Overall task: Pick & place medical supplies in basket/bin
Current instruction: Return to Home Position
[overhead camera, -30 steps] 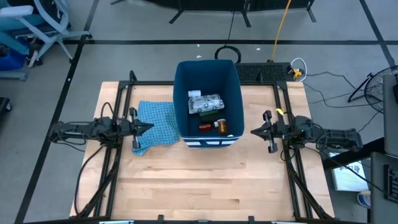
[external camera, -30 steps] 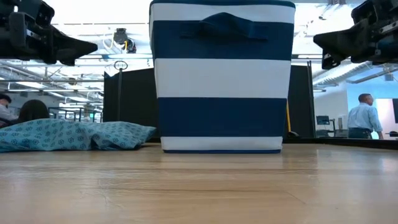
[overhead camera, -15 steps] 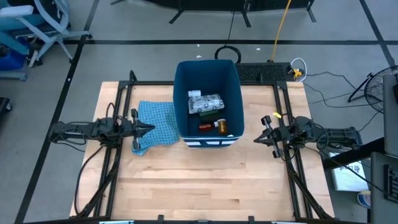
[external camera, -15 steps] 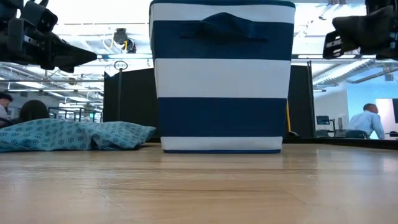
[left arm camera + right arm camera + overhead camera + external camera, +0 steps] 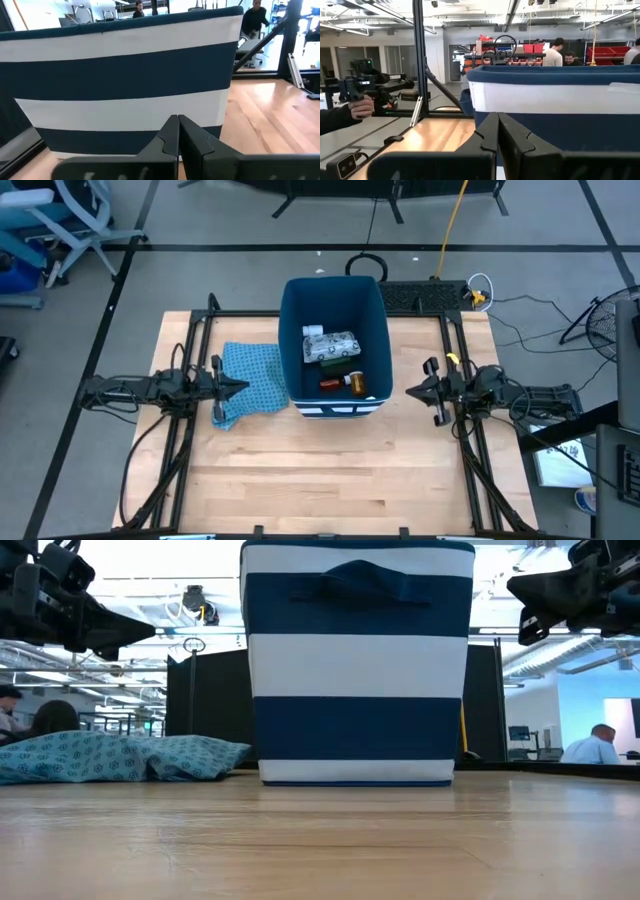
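The deep dark-blue bin (image 5: 284, 330) with white stripes stands mid-table. Inside it lie a white packet (image 5: 331, 343) over a green oblong (image 5: 318, 358), a black oblong (image 5: 342, 364), a red piece (image 5: 330, 383) and an orange pill bottle (image 5: 357, 384). My left gripper (image 5: 243, 386) hovers shut left of the bin, above the blue patterned cloth (image 5: 252, 378). My right gripper (image 5: 408, 391) hovers shut to the right of the bin. Both hang well above the table in the low view, and each wrist view faces a bin wall (image 5: 125, 75) (image 5: 545, 85).
The blue patterned cloth (image 5: 110, 758) lies bunched on the table against the bin's left side. Bare wood spreads from the bin (image 5: 355, 660) to the near edge. Black frame rails run along both table sides. People stand in the room beyond.
My right gripper drew back a little toward the table's right edge, then came back toward the bin, ending slightly higher than before. My left gripper dipped slightly. Both stayed shut, and the bin and its contents did not move.
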